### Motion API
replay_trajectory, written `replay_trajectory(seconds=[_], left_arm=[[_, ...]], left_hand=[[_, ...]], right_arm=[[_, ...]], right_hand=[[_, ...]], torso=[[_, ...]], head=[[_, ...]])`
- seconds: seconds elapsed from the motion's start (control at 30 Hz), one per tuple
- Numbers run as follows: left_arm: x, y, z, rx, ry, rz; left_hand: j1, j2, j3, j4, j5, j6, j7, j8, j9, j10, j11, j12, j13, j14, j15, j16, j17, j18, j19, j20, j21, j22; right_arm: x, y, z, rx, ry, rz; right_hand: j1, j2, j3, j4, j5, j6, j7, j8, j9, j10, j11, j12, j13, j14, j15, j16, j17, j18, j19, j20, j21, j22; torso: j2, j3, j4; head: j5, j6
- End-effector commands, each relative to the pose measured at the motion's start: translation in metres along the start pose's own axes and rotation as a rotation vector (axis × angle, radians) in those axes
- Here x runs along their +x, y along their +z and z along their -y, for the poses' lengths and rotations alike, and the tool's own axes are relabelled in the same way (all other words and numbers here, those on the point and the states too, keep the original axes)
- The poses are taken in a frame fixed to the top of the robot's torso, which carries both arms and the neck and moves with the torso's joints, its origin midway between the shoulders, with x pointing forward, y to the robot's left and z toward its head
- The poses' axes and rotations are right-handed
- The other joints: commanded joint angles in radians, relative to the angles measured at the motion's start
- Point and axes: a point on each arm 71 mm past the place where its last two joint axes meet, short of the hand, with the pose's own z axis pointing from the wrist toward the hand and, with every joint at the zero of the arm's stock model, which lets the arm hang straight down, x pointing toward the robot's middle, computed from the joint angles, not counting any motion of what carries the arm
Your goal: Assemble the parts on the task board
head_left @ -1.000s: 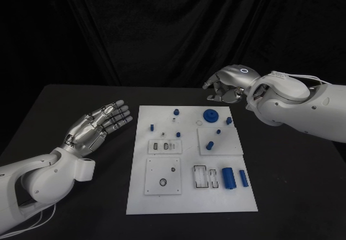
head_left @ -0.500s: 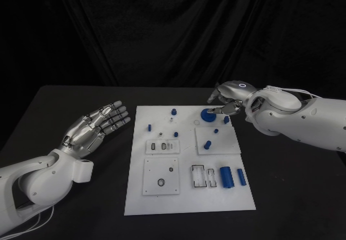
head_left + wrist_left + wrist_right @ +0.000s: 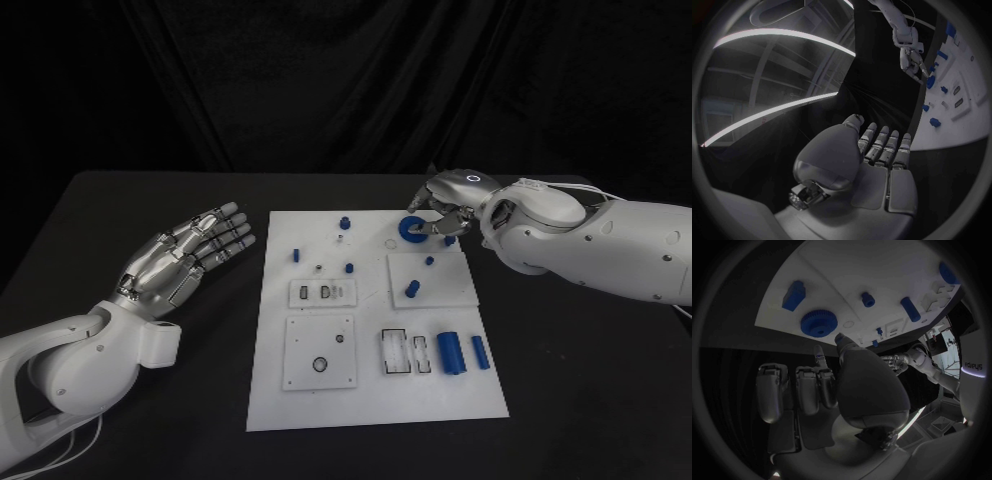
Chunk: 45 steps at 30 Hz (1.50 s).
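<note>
- Since a second earlier, the right hand point(image 3: 440, 205) had come down from above the table's far edge to the far right corner of the task board point(image 3: 368, 400), where it hovered at the blue gear point(image 3: 414, 229).
- Its fingers were curled downward over the gear; the right wrist view showed the gear point(image 3: 819, 323) just beyond the fingertips point(image 3: 819, 356), and whether they touched it could not be told.
- Nothing was seen gripped in that hand.
- The left hand point(image 3: 185, 257) had kept its place over the black table point(image 3: 577, 380) left of the board, palm up, fingers stretched out and slightly apart, holding nothing.
- The gear lay flat at the far end of the board, with a small blue peg point(image 3: 345, 221) to its left.
- Two blue pegs point(image 3: 413, 289) stood on the raised white plate nearer the middle, and two blue cylinders point(image 3: 453, 353) lay side by side at the near right.
- The right hand's wrist hid part of the board's far right corner, and the small fittings in the board's slots were too small to make out.
</note>
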Motion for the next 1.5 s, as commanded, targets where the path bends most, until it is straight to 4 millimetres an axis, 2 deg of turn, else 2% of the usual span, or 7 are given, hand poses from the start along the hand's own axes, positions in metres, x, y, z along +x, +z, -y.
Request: replay_trajectory(seconds=[0.03,0.77,1.17,1.3,1.4,1.47,1.5], left_arm=[[0.002,-0.001,0.015,0.203,-0.013,-0.015],[0.002,-0.001,0.013,0.201,-0.017,-0.02],[0.002,-0.001,0.013,0.198,-0.02,-0.022],[0.002,-0.001,0.013,0.196,-0.02,-0.022],[0.002,-0.001,0.012,0.195,-0.02,-0.022],[0.002,0.0,0.012,0.194,-0.02,-0.022],[0.002,0.0,0.012,0.194,-0.02,-0.022]], left_hand=[[-0.011,0.001,0.006,0.002,0.0,0.0,0.013,-0.004,0.0,-0.009,0.001,0.0,0.0,-0.003,0.006,0.007,0.001,-0.017,-0.006,0.001,-0.006,-0.001],[-0.012,0.001,0.01,0.001,0.0,0.001,0.013,-0.004,0.0,-0.008,0.002,0.002,0.0,-0.002,0.007,0.009,0.001,-0.018,-0.005,0.001,-0.005,-0.001],[-0.012,0.001,0.01,0.001,0.0,0.001,0.013,-0.004,0.0,-0.008,0.002,0.002,0.0,-0.002,0.007,0.009,0.001,-0.018,-0.005,0.001,-0.005,-0.001],[-0.013,0.0,0.012,0.001,0.0,0.001,0.013,-0.005,0.0,-0.009,0.002,0.002,0.0,-0.002,0.007,0.01,0.001,-0.018,-0.005,0.001,-0.005,-0.001],[-0.014,0.0,0.013,0.001,0.0,-0.001,0.014,-0.005,0.0,-0.009,0.002,0.002,0.0,-0.002,0.008,0.01,0.001,-0.018,-0.005,0.001,-0.005,-0.001],[-0.014,0.0,0.013,0.001,0.0,-0.001,0.014,-0.005,0.0,-0.009,0.002,0.002,0.0,-0.002,0.008,0.01,0.001,-0.018,-0.005,0.001,-0.005,-0.001],[-0.014,0.0,0.013,0.001,0.0,-0.001,0.014,-0.005,0.0,-0.009,0.002,0.002,0.0,-0.002,0.008,0.01,0.001,-0.018,-0.005,0.001,-0.005,-0.001]], right_arm=[[0.003,0.0,0.003,0.033,-0.011,-0.025],[0.012,0.001,0.006,0.07,-0.056,-0.09],[0.016,0.002,0.005,0.07,-0.058,-0.1],[0.016,0.002,0.003,0.061,-0.056,-0.097],[0.016,0.002,0.002,0.053,-0.055,-0.097],[0.016,0.002,0.002,0.047,-0.054,-0.097],[0.016,0.002,0.001,0.045,-0.054,-0.096]], right_hand=[[0.015,-0.003,-0.002,-0.006,-0.003,-0.015,0.0,-0.01,-0.005,0.104,0.005,0.003,0.263,0.104,0.006,0.002,0.263,-0.006,0.041,0.005,0.001,0.186],[0.029,-0.005,0.0,-0.015,0.001,-0.033,0.002,-0.013,-0.01,0.104,0.004,0.003,0.263,0.104,0.005,0.002,0.263,-0.003,0.032,0.005,-0.007,0.177],[0.072,0.006,0.022,-0.055,0.093,-0.036,-0.002,-0.006,-0.011,0.104,-0.001,0.003,0.263,0.104,0.002,0.002,0.263,0.002,0.019,0.004,-0.019,0.166],[0.078,0.009,0.029,-0.064,0.113,0.002,-0.01,0.015,0.001,0.104,-0.008,0.003,0.263,0.104,-0.004,0.002,0.263,0.002,0.019,-0.002,-0.02,0.167],[0.083,0.013,0.036,-0.077,0.132,0.068,-0.024,0.056,0.029,0.104,-0.016,0.003,0.263,0.104,-0.011,0.002,0.263,0.002,0.019,-0.009,-0.02,0.168],[0.094,0.018,0.037,-0.096,0.146,0.126,-0.041,0.106,0.062,0.104,-0.026,0.003,0.263,0.104,-0.019,0.002,0.263,0.001,0.021,-0.016,-0.018,0.172],[0.094,0.018,0.037,-0.097,0.146,0.126,-0.041,0.107,0.063,0.104,-0.026,0.003,0.263,0.104,-0.019,0.002,0.263,0.001,0.022,-0.016,-0.018,0.172]], torso=[[-0.001,-0.0027,-0.0034],[-0.002,-0.0009,-0.0036],[-0.002,-0.0008,-0.0033],[-0.001,-0.0006,-0.003],[-0.001,-0.0005,-0.0028],[-0.001,-0.0005,-0.0028],[-0.001,-0.0006,-0.0026]], head=[[0.005,0.0],[0.01,-0.008],[0.012,-0.012],[0.013,-0.013],[0.013,-0.012],[0.015,-0.011],[0.016,-0.011]])
